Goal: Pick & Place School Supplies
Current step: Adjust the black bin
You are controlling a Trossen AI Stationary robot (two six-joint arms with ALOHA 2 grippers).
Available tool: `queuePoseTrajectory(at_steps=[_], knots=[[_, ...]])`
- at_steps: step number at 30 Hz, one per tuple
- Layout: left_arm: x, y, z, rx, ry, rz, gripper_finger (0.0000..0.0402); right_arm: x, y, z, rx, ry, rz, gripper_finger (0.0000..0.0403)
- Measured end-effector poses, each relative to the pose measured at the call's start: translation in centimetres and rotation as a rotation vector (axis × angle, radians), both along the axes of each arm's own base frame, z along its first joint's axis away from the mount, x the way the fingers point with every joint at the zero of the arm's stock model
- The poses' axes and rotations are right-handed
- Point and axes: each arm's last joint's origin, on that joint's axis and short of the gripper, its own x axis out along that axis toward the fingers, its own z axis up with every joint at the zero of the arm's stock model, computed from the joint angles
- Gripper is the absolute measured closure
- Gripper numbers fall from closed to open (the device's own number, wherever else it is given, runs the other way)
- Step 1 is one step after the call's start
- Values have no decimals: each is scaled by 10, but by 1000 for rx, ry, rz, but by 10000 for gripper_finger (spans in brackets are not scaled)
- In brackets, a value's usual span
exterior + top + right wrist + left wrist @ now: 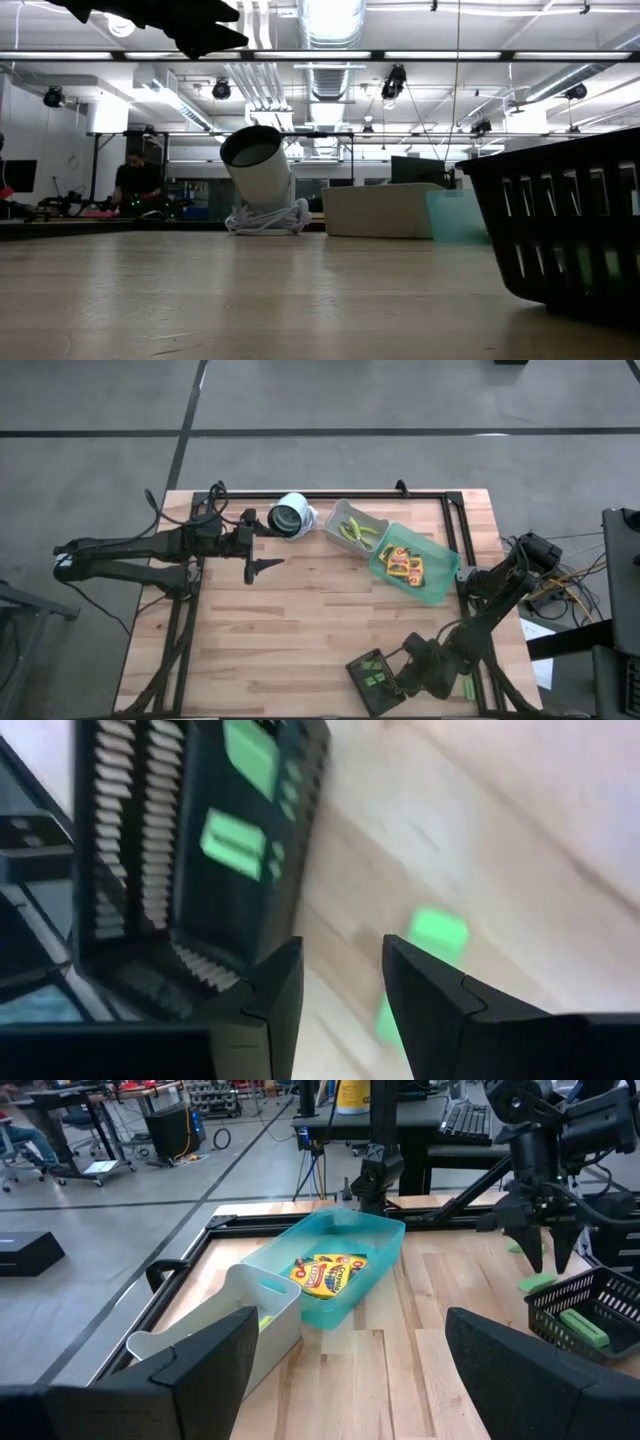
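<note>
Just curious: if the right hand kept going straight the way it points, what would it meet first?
Probably the bare wooden table beside the dark basket, near a small green block; depth is hard to judge.

Table (300, 630): pale wood planks, smooth, matt sheen. Beside grey bin (345, 520), green bin (435, 575): translucent plastic. Slatted tray (372, 678): dark matt plastic. Packs (405, 565): glossy printed yellow.

The flat yellow packs (328, 1272) in the translucent green bin (372, 1240) bore print too small to read.
</note>
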Motion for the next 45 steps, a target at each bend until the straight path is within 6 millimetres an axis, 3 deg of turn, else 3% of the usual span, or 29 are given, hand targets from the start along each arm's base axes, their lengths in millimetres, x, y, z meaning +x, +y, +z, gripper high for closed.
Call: queuePoseTrajectory(at_steps=[12,23,28,37,45], knots=[[0,0,0,0,0,0,73,-14,1,-6,-7,126,-18,264],[0,0,0,0,0,0,74,-13,2,-13,-43,137,2,204],[0,0,0,0,0,0,74,-7,10,-24,-67,154,-3,207],[0,0,0,0,0,0,74,0,19,-21,-122,170,-9,211],[0,0,0,0,-1,0,74,4,23,-31,-160,194,0,212]])
